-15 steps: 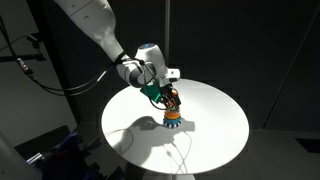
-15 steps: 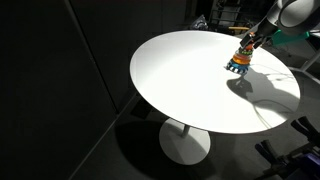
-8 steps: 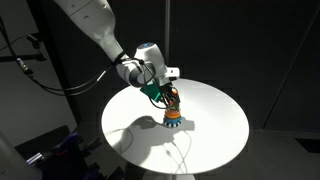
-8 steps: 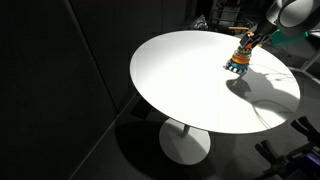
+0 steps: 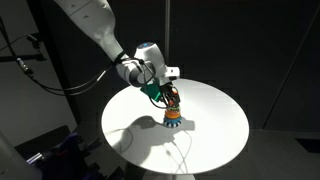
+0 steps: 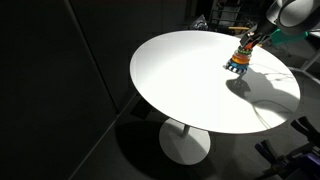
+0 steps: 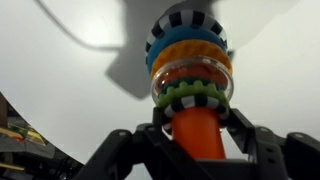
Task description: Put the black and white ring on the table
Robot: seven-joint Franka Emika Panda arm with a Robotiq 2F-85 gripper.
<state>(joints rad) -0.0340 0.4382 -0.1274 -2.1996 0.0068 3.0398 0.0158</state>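
One stacking toy stands upright on the round white table, w/ the arm reaching down to its top from the dark side of the room. In an exterior view the toy sits toward the far right part of the table, and its shadow falls on the top just beside it.

Wrist view looks down the toy's axis. The orange post is nearest the camera. Then come a small black and white ring, a green toothed ring, a clear ring w/ red inside, an orange ring and a blue ring. A larger black and white ring is at the far end, i.e. lowest in the stack, next to the table top. It is threaded on the toy under the other rings, not lying free on the table.

Jaws: one dark finger on each side of the orange post, tips down by the small black and white ring at its base, with a gap to the post. They don't press it, only flank it. In both exterior views the jaws are at the toy's top, too small to read any gap.
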